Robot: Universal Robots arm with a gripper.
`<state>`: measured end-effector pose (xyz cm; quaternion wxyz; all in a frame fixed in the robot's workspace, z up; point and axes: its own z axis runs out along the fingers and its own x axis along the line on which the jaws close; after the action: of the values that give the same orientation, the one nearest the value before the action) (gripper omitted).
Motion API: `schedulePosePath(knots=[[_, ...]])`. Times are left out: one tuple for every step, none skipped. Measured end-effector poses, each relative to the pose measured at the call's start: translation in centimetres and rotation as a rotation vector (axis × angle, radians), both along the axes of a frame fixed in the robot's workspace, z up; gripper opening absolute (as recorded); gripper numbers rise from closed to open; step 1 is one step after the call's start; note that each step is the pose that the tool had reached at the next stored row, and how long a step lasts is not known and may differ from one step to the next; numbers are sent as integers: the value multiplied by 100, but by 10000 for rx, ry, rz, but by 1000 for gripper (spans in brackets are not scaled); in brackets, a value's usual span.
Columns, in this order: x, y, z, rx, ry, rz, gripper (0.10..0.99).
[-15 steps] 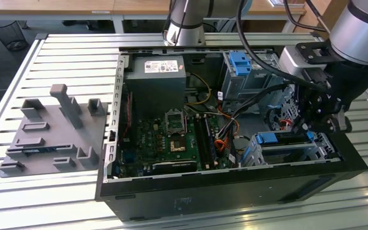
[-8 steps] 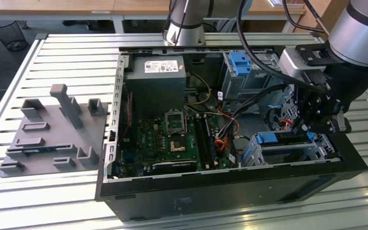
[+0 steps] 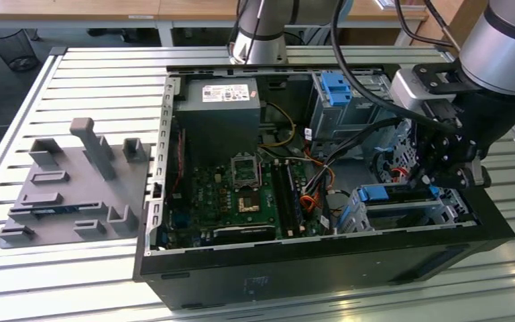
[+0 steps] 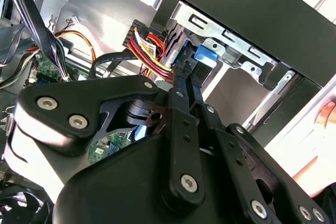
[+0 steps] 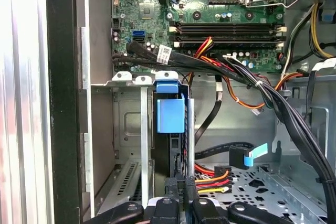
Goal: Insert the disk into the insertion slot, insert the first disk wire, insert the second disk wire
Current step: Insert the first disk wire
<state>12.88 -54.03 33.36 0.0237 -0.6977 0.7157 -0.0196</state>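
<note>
- So, second wrist view: black two-finger gripper (image 4: 185,73) looked pinched on the black plug (image 4: 177,68) of a red-yellow-orange wire bundle (image 4: 149,45), just beside the silver hard disk in its bright blue plastic carrier (image 4: 206,56).
- First wrist view: disk (image 5: 170,114) sat edge-on inside the low perforated sheet-metal insertion slot (image 5: 128,129); a black cable with light-blue connector (image 5: 254,156) lay loose nearby, unplugged.
- Exterior view: gripper was down inside the open black computer case (image 3: 329,275), at the slot.
- Judged progress: disk seated, first wire in hand, second untouched.

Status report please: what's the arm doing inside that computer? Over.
Gripper shut on wire plug, right at the disk. Disk seated in insertion slot. Black cables crowd close by.
</note>
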Motion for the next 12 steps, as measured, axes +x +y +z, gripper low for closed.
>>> schedulePosePath(knots=[[0,0,-3,1,0,0,169],[0,0,-6,2,0,0,169],[0,0,-9,1,0,0,169],[0,0,-12,1,0,0,169],[0,0,-15,1,0,0,169],[0,0,-18,2,0,0,169],[0,0,-20,1,0,0,169],[0,0,-23,1,0,0,169],[0,0,-26,1,0,0,169],[0,0,-28,3,0,0,169],[0,0,-31,6,0,0,169],[0,0,-34,8,0,0,169]])
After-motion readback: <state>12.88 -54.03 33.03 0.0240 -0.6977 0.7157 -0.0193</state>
